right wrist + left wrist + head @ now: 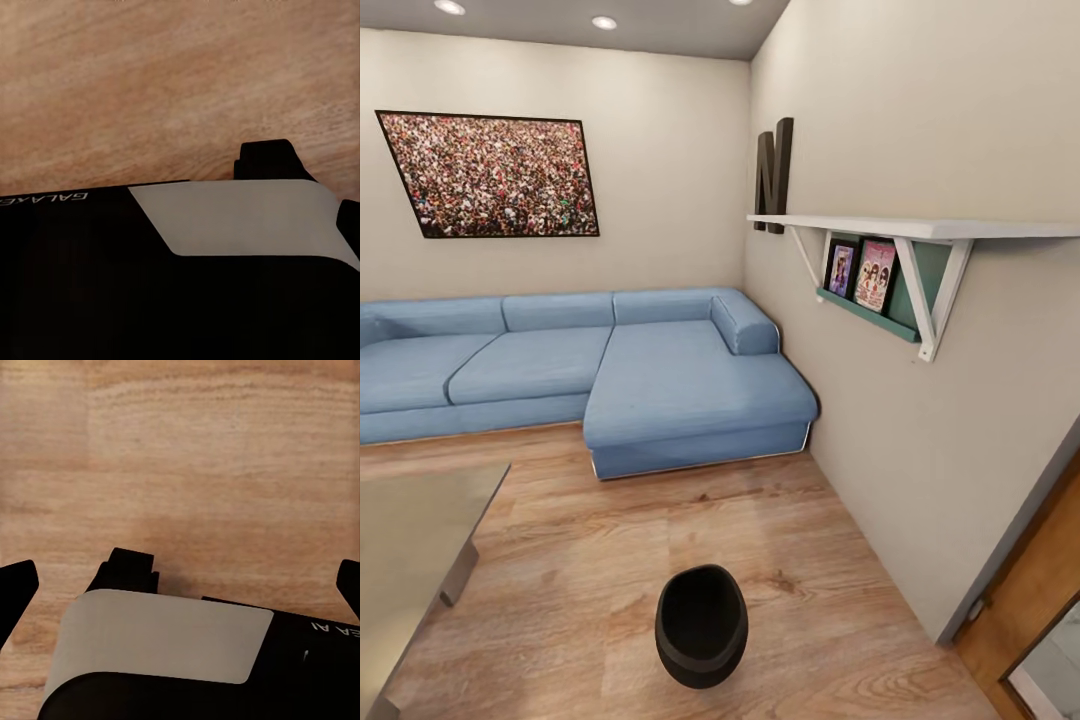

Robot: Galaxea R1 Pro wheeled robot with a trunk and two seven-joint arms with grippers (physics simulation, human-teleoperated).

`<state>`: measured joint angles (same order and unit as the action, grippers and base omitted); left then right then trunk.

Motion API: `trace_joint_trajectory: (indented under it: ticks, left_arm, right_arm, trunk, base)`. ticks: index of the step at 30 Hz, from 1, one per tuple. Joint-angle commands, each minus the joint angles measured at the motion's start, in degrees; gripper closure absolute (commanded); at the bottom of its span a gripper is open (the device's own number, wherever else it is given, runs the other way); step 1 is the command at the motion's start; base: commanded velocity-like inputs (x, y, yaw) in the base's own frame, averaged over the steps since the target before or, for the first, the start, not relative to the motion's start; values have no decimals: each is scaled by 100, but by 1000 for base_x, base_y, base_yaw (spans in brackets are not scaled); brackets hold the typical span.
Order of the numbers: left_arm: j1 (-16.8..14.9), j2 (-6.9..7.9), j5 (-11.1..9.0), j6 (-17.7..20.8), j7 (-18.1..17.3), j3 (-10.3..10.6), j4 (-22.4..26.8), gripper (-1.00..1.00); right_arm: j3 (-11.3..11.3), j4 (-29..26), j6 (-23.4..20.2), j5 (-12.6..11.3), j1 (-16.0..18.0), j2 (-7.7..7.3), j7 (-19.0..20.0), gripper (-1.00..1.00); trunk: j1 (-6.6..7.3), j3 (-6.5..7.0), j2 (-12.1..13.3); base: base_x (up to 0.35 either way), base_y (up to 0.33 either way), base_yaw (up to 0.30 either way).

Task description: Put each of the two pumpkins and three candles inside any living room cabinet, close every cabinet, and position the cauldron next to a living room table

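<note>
On the wood-plank floor (590, 560) near the bottom of the head view stands the black pot (701, 625), upright with its wide mouth open and nothing visible inside. The glossy grey desk (410, 540) lies to its left, apart from it, with a strip of bare floor between them; one short grey leg shows under the desk's far right corner. Beyond both, a blue L-shaped sofa (610, 365) fills the far corner, its short section reaching toward the pot. A framed crowd picture (490, 175) hangs on the back wall. On the right wall a white shelf (900, 228) carries a green rack with two picture books (863, 272).

In the left wrist view, the left gripper's (180, 585) dark fingertips (15, 585) sit at opposite edges over bare floor, so its jaws are wide apart. In the right wrist view, the robot's body hides most of the right gripper (349, 217); I cannot tell how its jaws stand.
</note>
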<state>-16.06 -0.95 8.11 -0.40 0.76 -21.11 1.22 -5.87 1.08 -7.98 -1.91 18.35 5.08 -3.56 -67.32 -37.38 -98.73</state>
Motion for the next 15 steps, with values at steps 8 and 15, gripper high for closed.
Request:
trace_joint_trajectory:
  ticks: [8, 15]
  left_arm:
    - [-2, -1, 62, -4, -3, -46, 1, -100]
    - [-2, -1, 60, -4, -6, -49, 1, -100]
  right_arm:
    - [-37, 7, -1, -20, 7, 1, -21, -100]
    - [-37, 7, -1, -20, 9, 1, -21, -100]
  trunk:
    - [1, -5, -2]
    - [1, -5, -2]
  base:
    - [134, 0, 0]
    - [290, 0, 0]
